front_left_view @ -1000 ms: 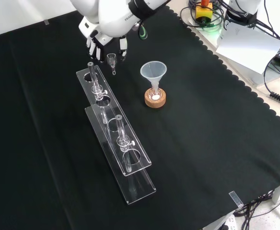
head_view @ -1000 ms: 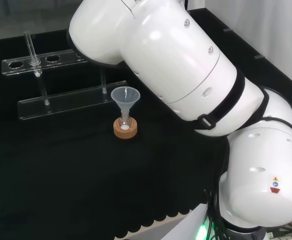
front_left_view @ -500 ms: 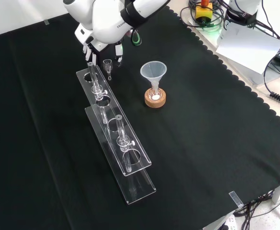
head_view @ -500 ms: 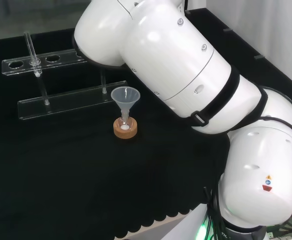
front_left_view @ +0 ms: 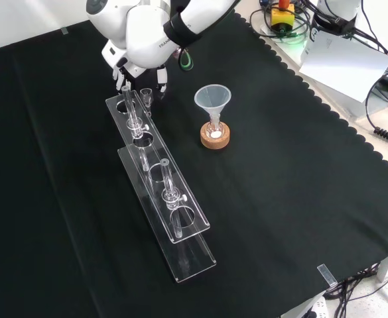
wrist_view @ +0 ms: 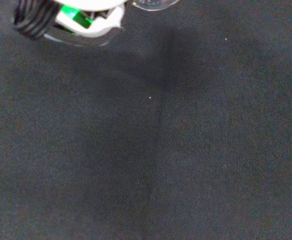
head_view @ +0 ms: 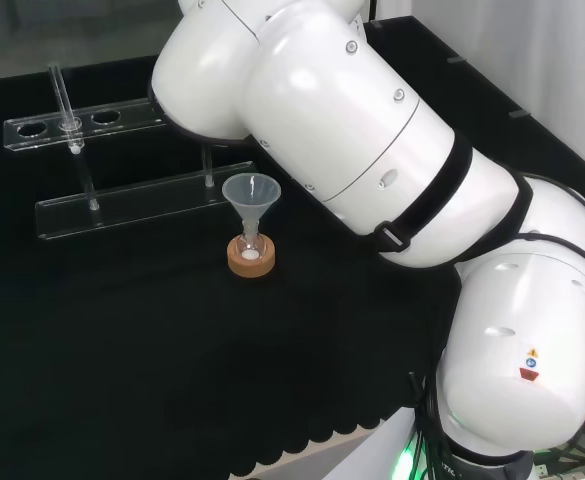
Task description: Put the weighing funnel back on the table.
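Front view: hand (front_left_view: 125,74) pinches one weighing funnel (front_left_view: 145,95) beside one rack (front_left_view: 180,218), two tubes (front_left_view: 168,180).

No word or number can be read in any of the views.

In the head view, the arm's lower link (head_view: 532,300) at about 4 o'clock carries three small signs, one above the other. The uppermost is a yellow triangle, the middle one a round blue sticker (head_view: 529,351). The lowest is a red wedge-shaped sticker (head_view: 529,374) (the symbols on all are too small to tell).

In the front view, the white link (front_left_view: 137,26) at about 11 o'clock bears a short line of dark print (front_left_view: 160,44) near its lower edge. The letters run aslant and are too small to read.
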`<state>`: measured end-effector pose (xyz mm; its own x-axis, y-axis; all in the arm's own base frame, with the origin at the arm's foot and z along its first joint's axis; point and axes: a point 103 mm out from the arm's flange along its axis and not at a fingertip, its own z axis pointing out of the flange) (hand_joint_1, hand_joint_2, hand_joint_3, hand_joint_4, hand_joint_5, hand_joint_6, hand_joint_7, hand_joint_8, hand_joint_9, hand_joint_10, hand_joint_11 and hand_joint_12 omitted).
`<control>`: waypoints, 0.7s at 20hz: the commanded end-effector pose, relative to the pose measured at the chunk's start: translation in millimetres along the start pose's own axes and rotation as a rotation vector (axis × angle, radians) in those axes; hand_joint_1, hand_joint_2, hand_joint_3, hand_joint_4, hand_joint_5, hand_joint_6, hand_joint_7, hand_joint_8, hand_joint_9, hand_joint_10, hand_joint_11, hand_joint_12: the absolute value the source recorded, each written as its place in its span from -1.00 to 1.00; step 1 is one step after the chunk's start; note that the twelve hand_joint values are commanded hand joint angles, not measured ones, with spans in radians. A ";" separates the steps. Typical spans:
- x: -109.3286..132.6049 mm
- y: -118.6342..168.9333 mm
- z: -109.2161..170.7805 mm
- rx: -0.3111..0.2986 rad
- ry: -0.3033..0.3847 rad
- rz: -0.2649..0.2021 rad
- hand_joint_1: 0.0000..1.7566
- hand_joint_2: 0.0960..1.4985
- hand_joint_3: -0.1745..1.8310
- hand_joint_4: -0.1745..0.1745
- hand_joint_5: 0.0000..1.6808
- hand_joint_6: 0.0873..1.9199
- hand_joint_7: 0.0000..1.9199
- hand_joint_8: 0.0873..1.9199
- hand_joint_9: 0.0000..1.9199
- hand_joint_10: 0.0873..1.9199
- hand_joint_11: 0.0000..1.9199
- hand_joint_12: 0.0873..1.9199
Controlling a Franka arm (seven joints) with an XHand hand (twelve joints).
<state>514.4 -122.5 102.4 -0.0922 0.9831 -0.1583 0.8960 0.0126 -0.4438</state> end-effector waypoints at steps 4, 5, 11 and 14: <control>4.1 9.7 5.2 0.005 -0.038 0.000 0.25 -0.17 -0.14 1.00 0.42 -0.19 -0.42 -0.40 -0.07 -0.70 -0.30 0.12; 4.7 10.6 5.8 0.004 -0.039 -0.001 0.25 -0.17 -0.14 1.00 0.42 -0.19 -0.42 -0.40 -0.07 -0.70 -0.30 0.12; 7.4 16.1 7.3 0.015 -0.051 0.005 0.25 -0.17 -0.14 1.00 0.42 -0.19 -0.42 -0.40 -0.07 -0.70 -0.29 0.12; 8.5 19.7 8.0 0.022 -0.048 0.006 0.25 -0.17 -0.14 1.00 0.42 -0.19 -0.42 -0.40 -0.07 -0.70 -0.29 0.12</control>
<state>525.4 -116.8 89.3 -0.1118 0.9732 -0.2009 0.8927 0.0095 -0.4506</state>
